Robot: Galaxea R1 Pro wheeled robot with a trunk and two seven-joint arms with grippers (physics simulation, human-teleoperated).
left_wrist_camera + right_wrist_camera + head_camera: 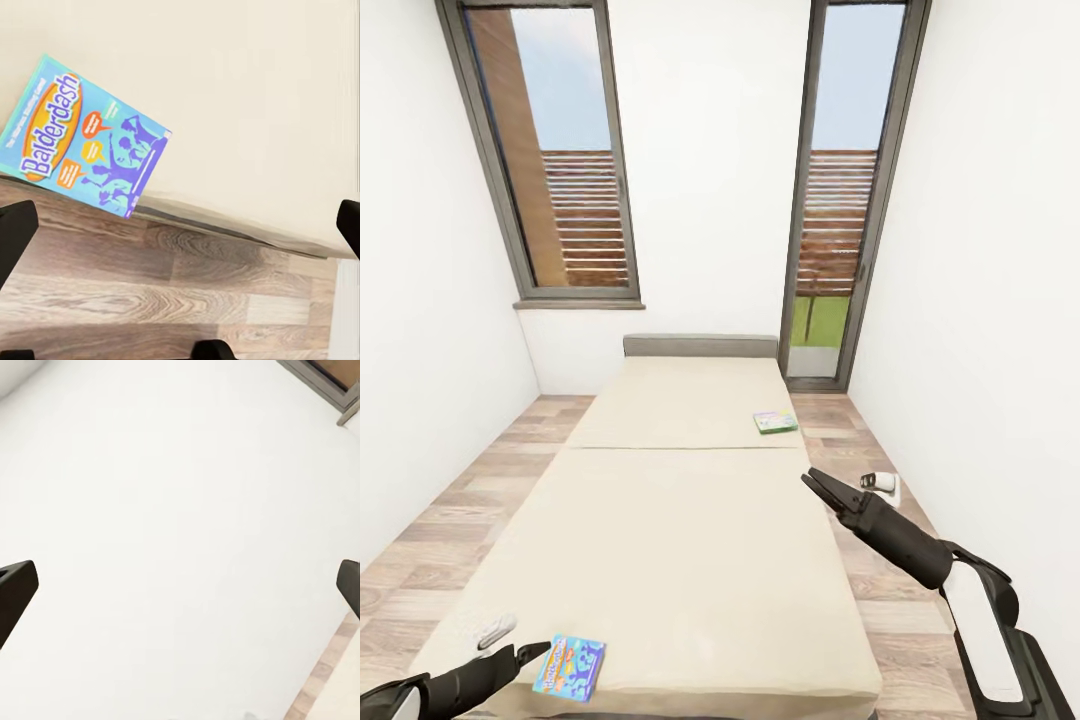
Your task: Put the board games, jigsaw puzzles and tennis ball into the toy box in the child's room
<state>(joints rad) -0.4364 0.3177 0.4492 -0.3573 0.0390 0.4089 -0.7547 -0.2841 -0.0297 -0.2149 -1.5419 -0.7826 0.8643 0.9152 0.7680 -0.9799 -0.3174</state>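
Note:
The bed, with a beige mattress and grey headboard, runs away from me down the middle of the room. A blue board game printed "Balderdash" lies flat on its near left corner, overhanging the mattress edge. A second board game, green and white, rests flat near the far right edge. My left gripper hovers just left of the blue box, open and holding nothing. Over the bed's right edge, my right gripper is raised, short of the green box, open and pointing at a bare white wall.
Wooden floor runs along both sides of the bed between white walls. A small white object lies on the floor right of the bed. A tall window and a glass door stand behind the headboard.

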